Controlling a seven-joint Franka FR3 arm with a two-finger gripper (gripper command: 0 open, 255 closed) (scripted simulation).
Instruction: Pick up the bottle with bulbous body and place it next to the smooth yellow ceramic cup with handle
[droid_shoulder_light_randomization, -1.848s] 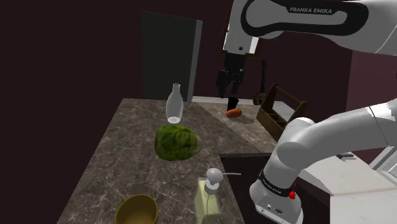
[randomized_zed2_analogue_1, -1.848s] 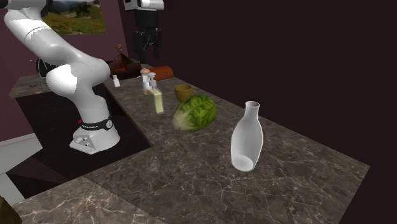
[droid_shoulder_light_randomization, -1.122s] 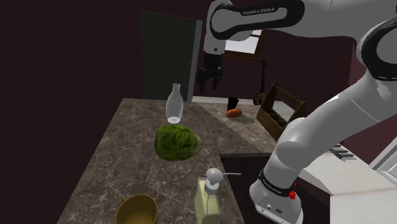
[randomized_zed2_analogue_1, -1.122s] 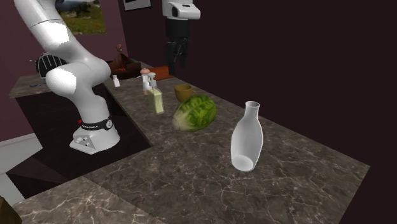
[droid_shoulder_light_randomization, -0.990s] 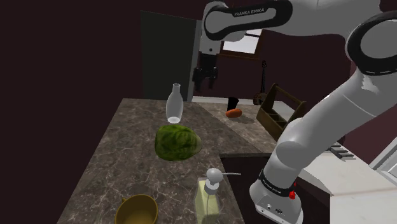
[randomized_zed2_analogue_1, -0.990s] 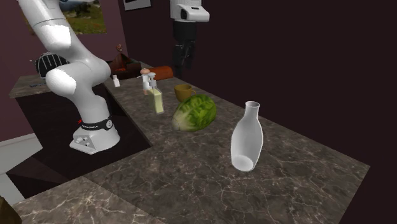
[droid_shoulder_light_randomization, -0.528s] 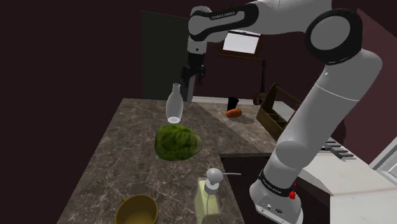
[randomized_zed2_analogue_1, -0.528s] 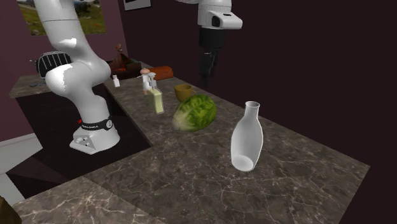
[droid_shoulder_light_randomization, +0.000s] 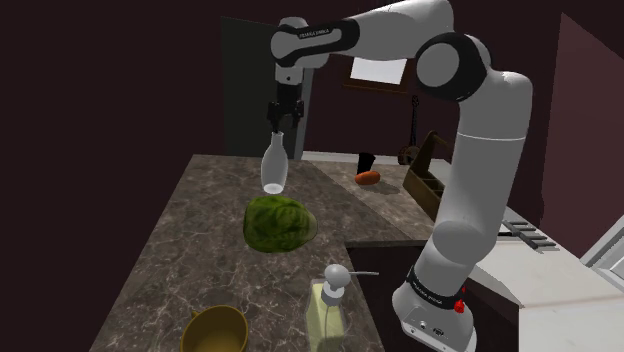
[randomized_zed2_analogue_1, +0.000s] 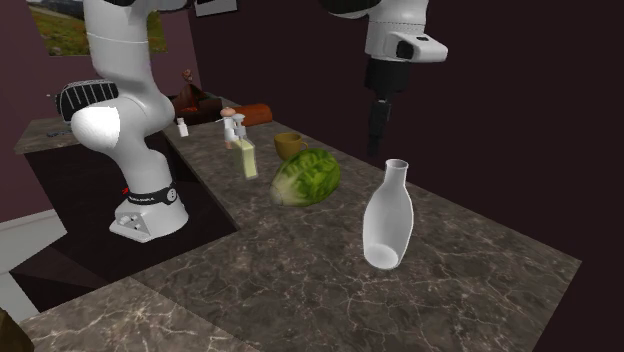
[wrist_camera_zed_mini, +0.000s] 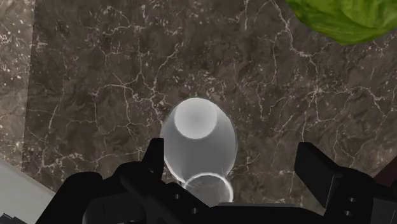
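Hovers now straight above the mouth of the upright white bottle (droid_shoulder_light_randomization: 272, 170), which stands at the worktop's (droid_shoulder_light_randomization: 190, 250) far end beyond the lettuce (droid_shoulder_light_randomization: 277, 222) and well apart from the yellow cup (droid_shoulder_light_randomization: 215, 330), having swung over from beside it half a second ago, jaws spread wide, gripping nothing.

The white arm (droid_shoulder_light_randomization: 488, 130) reaches far out, wrist pointing straight down, jaws standing well apart.

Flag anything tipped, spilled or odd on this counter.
Nothing stands out: the white bulbous bottle, the yellow handled cup and the yellowish pump bottle stand upright on the dark veined counter; a green lettuce head lies between them.
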